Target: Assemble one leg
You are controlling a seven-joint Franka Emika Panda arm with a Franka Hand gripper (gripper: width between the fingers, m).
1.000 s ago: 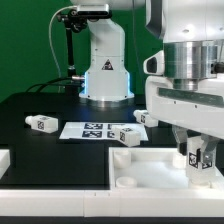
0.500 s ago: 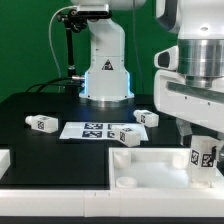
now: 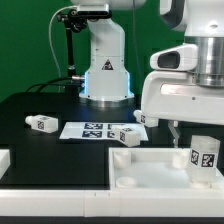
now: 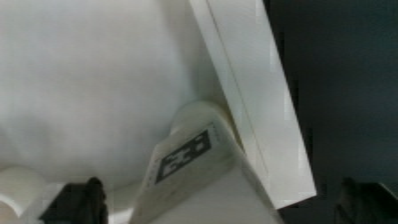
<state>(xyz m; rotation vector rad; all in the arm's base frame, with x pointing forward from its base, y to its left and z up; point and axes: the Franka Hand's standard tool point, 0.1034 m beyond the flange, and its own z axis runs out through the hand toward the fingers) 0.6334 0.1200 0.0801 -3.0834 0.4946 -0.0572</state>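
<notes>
One leg, a small white block with a black-and-white tag, stands on the right end of the large white tray-like part. My gripper hangs just above it, open, with the jaws spread wide and touching nothing. In the wrist view the same leg lies between my two dark fingertips, beside the tray's raised white wall. Three more legs lie on the black table: one at the exterior view's left and two near the middle.
The marker board lies flat on the table between the loose legs. The robot's white base stands at the back. A white ledge runs along the front edge.
My gripper has opened and let go of the leg on the tray. The leg shifted slightly to the exterior view's right, then stayed standing there, free of the jaws.
</notes>
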